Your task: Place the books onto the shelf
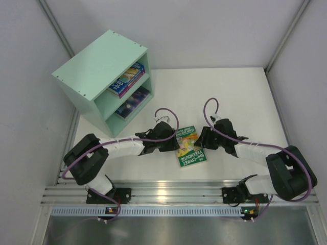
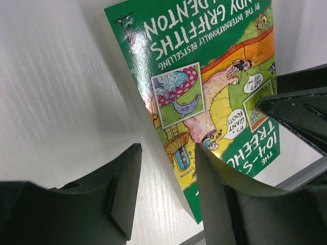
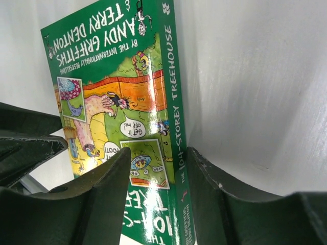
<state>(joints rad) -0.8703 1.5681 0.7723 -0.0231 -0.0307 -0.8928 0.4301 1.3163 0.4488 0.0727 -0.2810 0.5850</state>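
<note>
Shelf (image 1: 97, 66), mint-green, is standing at the upper left of the frame, holding a stack of books (image 1: 127, 79) in its upper compartment and a dark book (image 1: 134, 101) in its lower one; at centre the left gripper (image 1: 172, 142) is hovering at the left edge of the green book (image 1: 188, 147), which is lying on the white table (image 1: 245, 102), its fingers (image 2: 122, 194) standing partly apart and clasping nothing; just right of the book, the right gripper (image 1: 202, 142) is straddling the spine, half spread; I cannot tell whether it is pinching.
</note>
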